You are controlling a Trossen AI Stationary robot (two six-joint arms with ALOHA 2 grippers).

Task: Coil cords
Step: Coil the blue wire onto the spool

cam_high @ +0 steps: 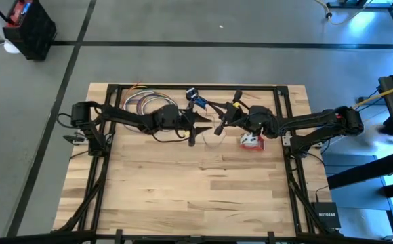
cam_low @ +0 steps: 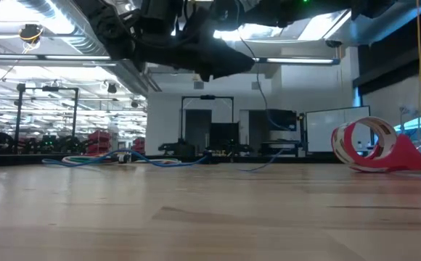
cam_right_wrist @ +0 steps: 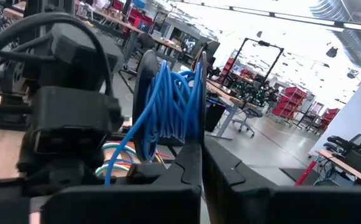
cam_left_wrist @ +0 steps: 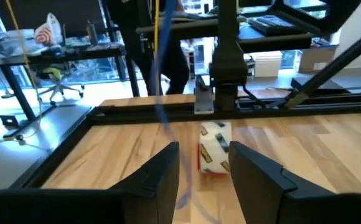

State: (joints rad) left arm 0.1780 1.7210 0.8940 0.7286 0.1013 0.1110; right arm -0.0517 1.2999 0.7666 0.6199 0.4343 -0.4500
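On the near side of the counter (cam_high: 183,196) the wood is bare. Farther in, about the middle, the two pincers meet nose to nose above the wood. The left pincer (cam_high: 200,127) is spread. The right pincer (cam_high: 218,126) is pressed together, and I cannot tell if it pinches anything. The red-and-white tape dispenser (cam_high: 251,141) lies on the counter just right of them, under the right arm. At the far left lies a pile of looped cords (cam_high: 149,103).

I think the winding of the thin blue cord (cam_left_wrist: 163,118) is the step going on now. Next, the left pincer likely needs to close on the cord and the other one must lead it round for one more loop, without pulling it tight.

From above, the thin cord is hard to see. The left wrist view shows it hanging down between the spread fingers (cam_left_wrist: 168,171), with the tape dispenser beyond. The right wrist view shows blue loops wound beside a black round disc (cam_right_wrist: 142,87). The low view shows the cord trailing flat on the far wood and the tape roll standing up like a ring.
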